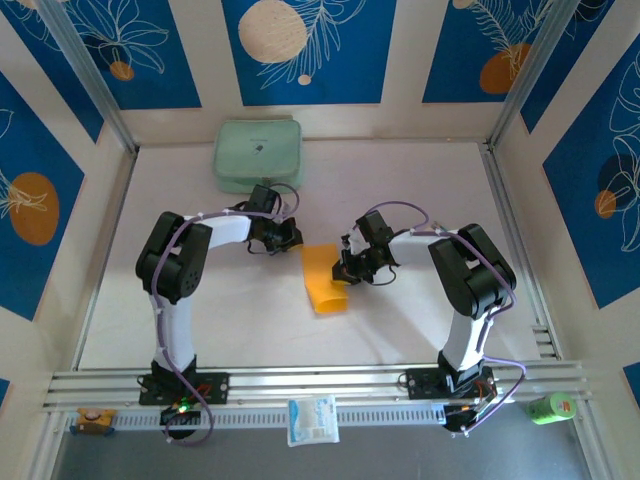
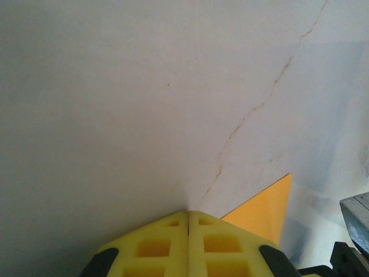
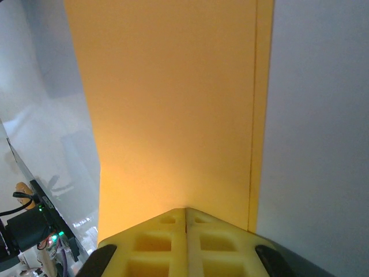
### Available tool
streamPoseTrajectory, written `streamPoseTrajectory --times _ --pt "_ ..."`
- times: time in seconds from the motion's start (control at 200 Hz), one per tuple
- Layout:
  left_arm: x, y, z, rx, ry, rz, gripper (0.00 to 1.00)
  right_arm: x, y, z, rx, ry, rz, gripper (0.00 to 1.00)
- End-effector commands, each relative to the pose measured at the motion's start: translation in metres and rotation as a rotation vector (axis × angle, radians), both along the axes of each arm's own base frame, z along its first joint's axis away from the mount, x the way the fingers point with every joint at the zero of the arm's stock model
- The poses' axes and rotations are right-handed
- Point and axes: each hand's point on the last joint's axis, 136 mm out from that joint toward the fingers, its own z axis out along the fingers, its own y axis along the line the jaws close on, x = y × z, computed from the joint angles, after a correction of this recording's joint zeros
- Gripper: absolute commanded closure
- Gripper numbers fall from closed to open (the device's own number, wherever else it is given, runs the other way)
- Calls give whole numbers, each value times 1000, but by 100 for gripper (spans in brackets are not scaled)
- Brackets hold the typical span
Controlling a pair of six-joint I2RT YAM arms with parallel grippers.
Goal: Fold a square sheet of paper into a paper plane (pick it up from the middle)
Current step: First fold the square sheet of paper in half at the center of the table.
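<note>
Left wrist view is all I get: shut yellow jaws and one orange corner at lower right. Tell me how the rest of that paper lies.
Observer: From above, the paper is a narrow oblong, not a square, lying on the table between the two arms.
Operator: Report the other arm.
Observer: The right jaws are shut, with their tips over the paper at its right edge.
Operator: Check the fold.
Observer: In the right wrist view a layer edge runs along the paper's right side, and a thin strip shows past it.
</note>
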Motion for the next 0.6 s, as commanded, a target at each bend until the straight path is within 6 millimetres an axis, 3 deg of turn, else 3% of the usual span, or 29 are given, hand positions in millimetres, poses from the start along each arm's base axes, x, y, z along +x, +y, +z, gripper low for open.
streamPoseTrajectory --times 0.0,0.27,0.41,0.595 --pt "8 22 12 75 -29 62 98 -31 -25 -40 -157 134 -23 100" --pt "-22 8 56 28 -104 -2 95 -30 -26 -39 -167 128 -27 100" --pt "-52 -16 64 -44 -99 -85 95 -31 -27 -39 -171 129 -28 100" --pt "-87 -47 59 -185 -41 -151 95 -31 -27 -38 -170 127 -28 100"
